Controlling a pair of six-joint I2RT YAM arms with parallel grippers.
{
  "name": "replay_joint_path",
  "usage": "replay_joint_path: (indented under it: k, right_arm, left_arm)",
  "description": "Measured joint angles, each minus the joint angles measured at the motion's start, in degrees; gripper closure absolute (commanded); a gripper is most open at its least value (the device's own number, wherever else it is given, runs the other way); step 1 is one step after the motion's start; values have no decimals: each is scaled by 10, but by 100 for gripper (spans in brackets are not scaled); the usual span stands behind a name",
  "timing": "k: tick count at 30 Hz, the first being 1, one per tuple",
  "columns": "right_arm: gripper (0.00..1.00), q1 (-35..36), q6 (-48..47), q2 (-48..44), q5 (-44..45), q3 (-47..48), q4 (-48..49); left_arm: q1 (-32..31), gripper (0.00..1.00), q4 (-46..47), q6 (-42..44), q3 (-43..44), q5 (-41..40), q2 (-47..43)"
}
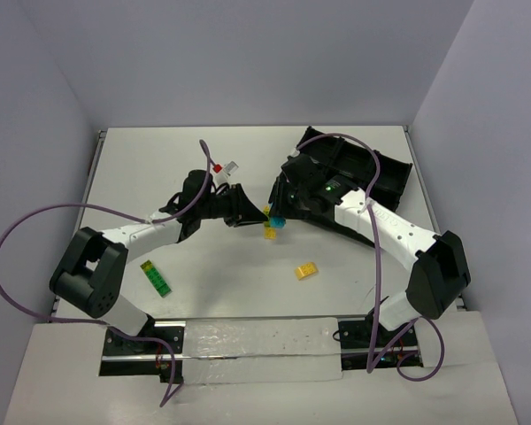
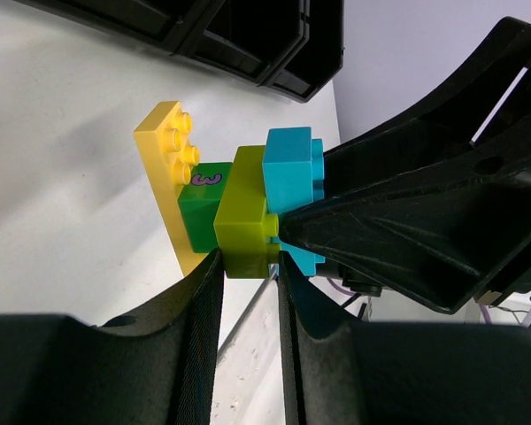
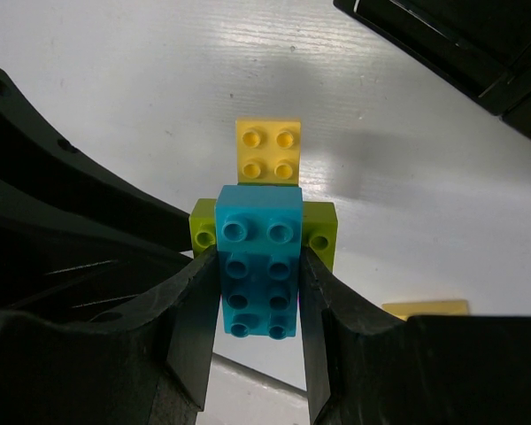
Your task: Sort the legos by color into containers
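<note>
The joined stack [image 1: 271, 223] sits mid-frame, just left of the black tray [image 1: 394, 173]. The left jaws are clamped on its lime brick [image 2: 245, 221] and the right jaws on its cyan brick [image 3: 257, 266]. On the bench [image 1: 159, 159], 2 loose pieces lie lower down, a yellow brick [image 1: 306, 271] and a green brick [image 1: 157, 277].

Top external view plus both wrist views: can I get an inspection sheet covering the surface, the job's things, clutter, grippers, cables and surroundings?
Surface: white table.
Job's things: one joined stack of a cyan brick, a lime brick, a dark green brick and a yellow brick, held between both grippers. A loose yellow brick and a loose green brick lie on the table. The black tray is partly hidden by the right arm, so its contents cannot be told.
Clutter: nothing seen.
Grippers: left gripper shut on the lime brick; right gripper shut on the cyan brick.
Cables: purple cables loop from each arm, one over the tray.
Surroundings: plain pale walls.
</note>
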Motion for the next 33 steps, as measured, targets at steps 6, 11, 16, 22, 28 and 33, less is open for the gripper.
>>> replay_joint_path:
  k: [6, 11, 16, 22, 28, 33]
  right_arm:
    - [98, 5, 2, 0, 11, -12, 0]
    - [98, 9, 0, 0, 28, -12, -4]
    - [98, 9, -1, 0, 31, -17, -4]
    - [98, 2, -10, 0, 58, -18, -18]
    - [97, -87, -32, -4, 82, -18, -26]
    - [95, -178, -49, -3, 124, -9, -25]
  left_arm:
    - [-3, 100, -13, 28, 1, 0, 11]
    - [-3, 100, -23, 44, 2, -3, 30]
    - [-3, 100, -32, 56, 2, -2, 40]
    - [-3, 100, -34, 60, 2, -2, 41]
    - [-3, 100, -59, 79, 5, -2, 34]
    - [-2, 100, -78, 89, 12, -2, 21]
